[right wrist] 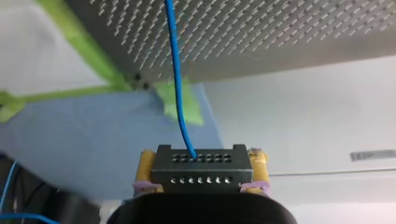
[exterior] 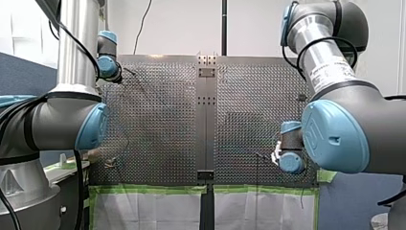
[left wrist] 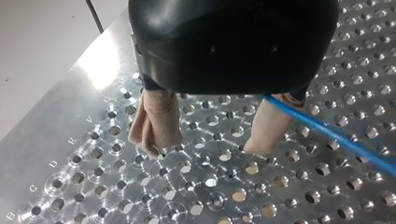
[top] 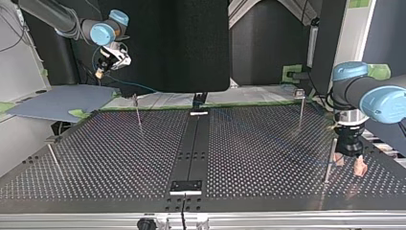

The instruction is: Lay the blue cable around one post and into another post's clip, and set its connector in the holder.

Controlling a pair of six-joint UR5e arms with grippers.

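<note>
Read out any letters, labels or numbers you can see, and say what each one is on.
"B", "C", "D", "E": engraved one by one along the table edge, left wrist view; the letters further along that row are too blurred to read.
Label on my right arm, front view: too small to read.
Grey strip on the pale wall, right wrist view: too blurred to read.

Top view. My right arm enters at 11 o'clock; the right gripper is held high, its yellow pads clamping the connector. My left arm enters at 3 o'clock; the left gripper points down, its beige fingers spread.
</note>
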